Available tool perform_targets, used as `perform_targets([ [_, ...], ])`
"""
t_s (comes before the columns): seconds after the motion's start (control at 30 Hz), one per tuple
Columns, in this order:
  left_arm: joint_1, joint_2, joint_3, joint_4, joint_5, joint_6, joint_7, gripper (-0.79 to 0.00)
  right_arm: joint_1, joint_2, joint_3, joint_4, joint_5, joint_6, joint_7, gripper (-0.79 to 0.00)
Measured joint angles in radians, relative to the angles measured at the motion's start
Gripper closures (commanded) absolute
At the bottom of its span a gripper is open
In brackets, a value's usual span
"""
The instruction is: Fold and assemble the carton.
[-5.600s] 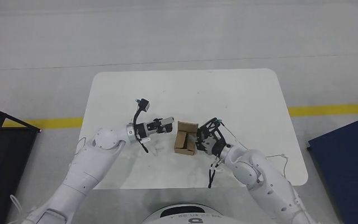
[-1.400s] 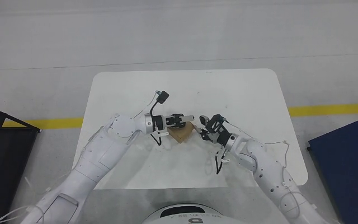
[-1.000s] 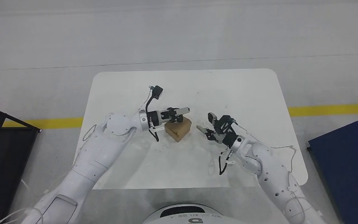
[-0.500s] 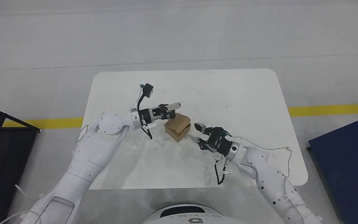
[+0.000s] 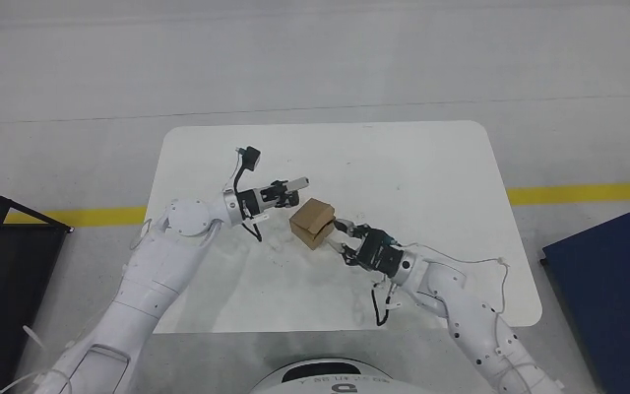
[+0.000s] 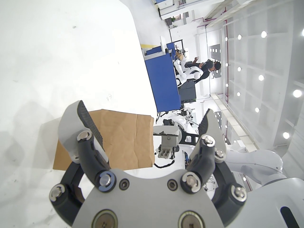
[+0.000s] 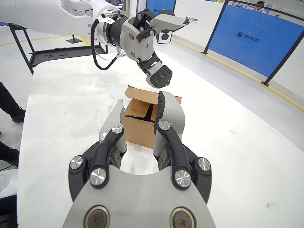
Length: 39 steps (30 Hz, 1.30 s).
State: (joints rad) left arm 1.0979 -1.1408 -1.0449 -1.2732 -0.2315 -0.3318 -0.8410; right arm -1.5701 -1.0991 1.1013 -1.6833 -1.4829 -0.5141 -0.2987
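Right tool (image 5: 343, 241) nearer the carton (image 5: 313, 222) (left tool (image 5: 298, 188) farther back)

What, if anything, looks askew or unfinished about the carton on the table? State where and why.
The carton is not closed: toward the right gripper its flaps stand apart, leaving a dark gap, and one sticks up with a ragged edge. In the top view it sits skewed to the edges of the table.
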Motion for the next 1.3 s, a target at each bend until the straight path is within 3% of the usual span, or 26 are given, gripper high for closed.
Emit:
perform_targets([
  [0.4, 0.001, -0.008, 0.034, 0.013, 0.020, 0.002, -0.027, -0.785, 0.064, -0.020, -0.076, -0.009, 0.010, 0.041, 0.139, -0.329],
  [0.7, 0.002, -0.007, 0.032, 0.007, 0.042, -0.004, -0.024, -0.785, 0.070, -0.024, -0.085, -0.003, 0.018, 0.063, 0.144, -0.336],
  [0.9, 0.007, -0.007, 0.021, 0.008, 0.019, -0.016, -0.021, -0.785, 0.036, -0.016, -0.044, -0.010, 0.041, 0.064, 0.084, -0.314],
  [0.97, 0.011, -0.007, 0.015, 0.004, -0.012, -0.025, -0.027, -0.785, 0.022, -0.012, -0.025, -0.014, 0.054, 0.059, 0.060, -0.277],
  [1.13, 0.024, -0.007, -0.021, -0.007, -0.171, -0.042, -0.076, -0.785, -0.036, 0.002, 0.049, -0.033, 0.091, 0.038, -0.044, -0.086],
  [1.3, 0.024, -0.006, -0.032, -0.009, -0.214, -0.032, -0.111, -0.785, -0.029, 0.001, 0.052, -0.063, 0.086, 0.056, 0.015, 0.000],
])
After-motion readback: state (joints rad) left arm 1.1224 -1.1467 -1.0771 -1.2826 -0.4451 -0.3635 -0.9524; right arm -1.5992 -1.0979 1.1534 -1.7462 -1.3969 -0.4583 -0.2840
